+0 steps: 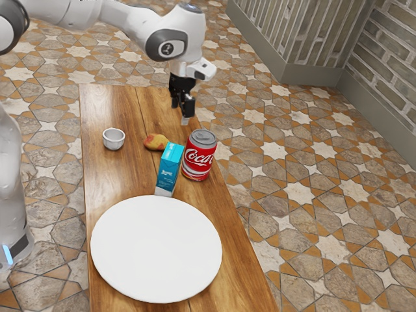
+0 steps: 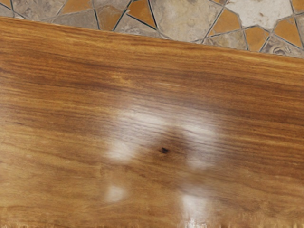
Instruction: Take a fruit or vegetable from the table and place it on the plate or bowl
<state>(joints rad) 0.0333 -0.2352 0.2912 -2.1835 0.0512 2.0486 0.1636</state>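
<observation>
Desk [image 1: 123, 169]: hand [image 1: 184, 114] hovers over bare wood, nothing in it. White plate [image 1: 156, 247] lies well away from the hand. Cola can [image 1: 199, 155] and blue carton [image 1: 170, 169] stand between hand and plate. Yellow-red fruit [image 1: 155, 142] lies on the desk near the hand, beside the carton. Small white bowl [image 1: 114, 138] sits beyond the fruit. Hand spread or pressed together: cannot tell.

Reddish-yellow fruit [image 1: 155, 142] near small white bowl [image 1: 114, 138] — big white plate [image 1: 156, 250] apart
</observation>
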